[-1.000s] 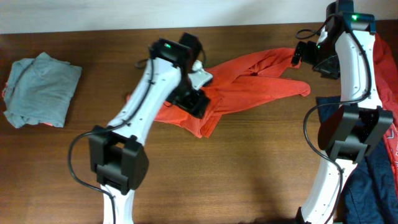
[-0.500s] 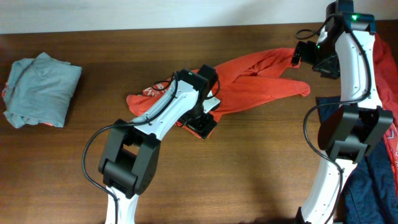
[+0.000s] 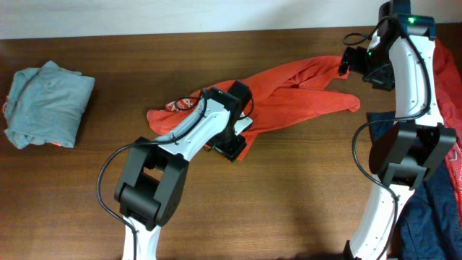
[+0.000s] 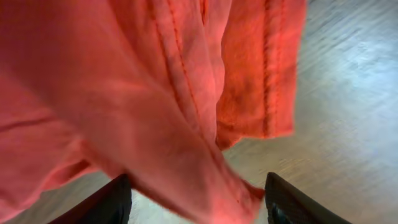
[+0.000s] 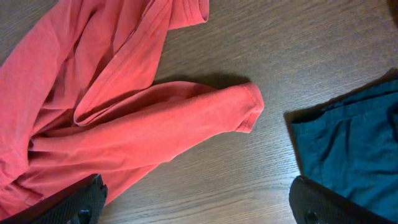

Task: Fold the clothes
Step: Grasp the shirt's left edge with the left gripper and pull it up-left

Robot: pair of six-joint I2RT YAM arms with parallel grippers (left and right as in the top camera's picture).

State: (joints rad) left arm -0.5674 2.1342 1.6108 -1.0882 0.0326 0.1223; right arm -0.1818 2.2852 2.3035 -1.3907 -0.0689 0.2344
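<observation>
The orange-red T-shirt (image 3: 296, 94) lies crumpled across the middle of the table, white lettering showing at its left end (image 3: 180, 105). My left gripper (image 3: 232, 144) is low at the shirt's front edge. In the left wrist view a fold of the shirt (image 4: 155, 93) hangs between the spread jaws of the left gripper (image 4: 196, 208), which is open and not clamped. My right gripper (image 3: 354, 63) hovers open at the shirt's right end. In its wrist view the right gripper (image 5: 199, 208) has bare table between its fingers, and a sleeve (image 5: 186, 118) lies just ahead.
A folded pale grey-green garment (image 3: 47, 105) sits at the far left. A navy garment (image 3: 426, 209) and another red one (image 3: 449, 87) are heaped at the right edge; the navy garment (image 5: 348, 149) lies close to the right finger. The right arm reaches over them.
The left arm has swung down from above the shirt to its front edge, uncovering the lettered left part. Its jaws have narrowed slightly around the fold. The right arm has not moved.
</observation>
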